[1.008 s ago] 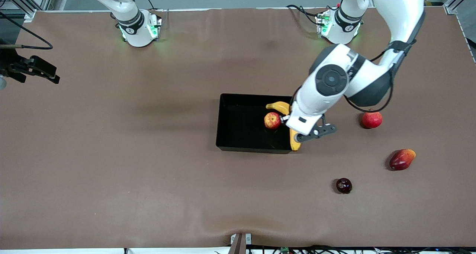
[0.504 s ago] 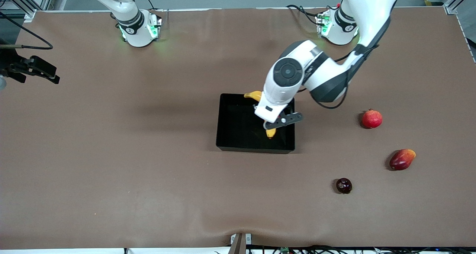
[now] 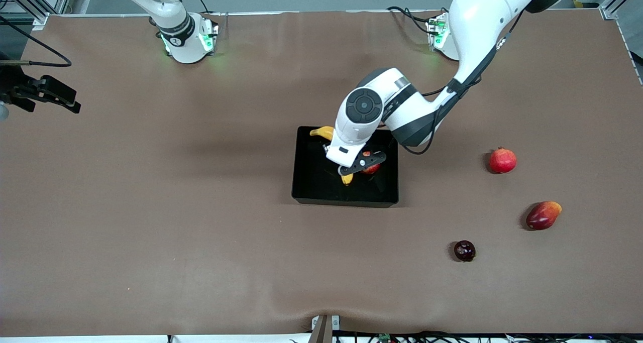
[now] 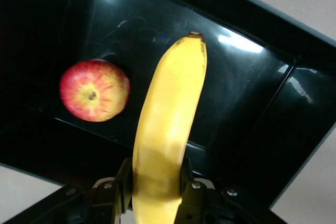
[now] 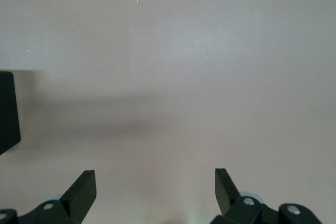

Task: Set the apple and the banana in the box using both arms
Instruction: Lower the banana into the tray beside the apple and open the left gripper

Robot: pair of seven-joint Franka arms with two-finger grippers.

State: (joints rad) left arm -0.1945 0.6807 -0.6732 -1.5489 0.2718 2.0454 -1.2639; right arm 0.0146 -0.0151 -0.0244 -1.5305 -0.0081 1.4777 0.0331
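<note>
Left end effector [image 4: 156,192], clamped on the banana [image 4: 167,129], hangs over the box [image 3: 306,182] holding the apple [image 4: 94,90]; next, lower and release. Right end effector [image 5: 155,187] waits, jaws apart, over bare counter [image 3: 150,232].

My arms [image 3: 472,26] are white with black bands, black cables and green lights at the bases; my pincers are black with silver screws.
</note>
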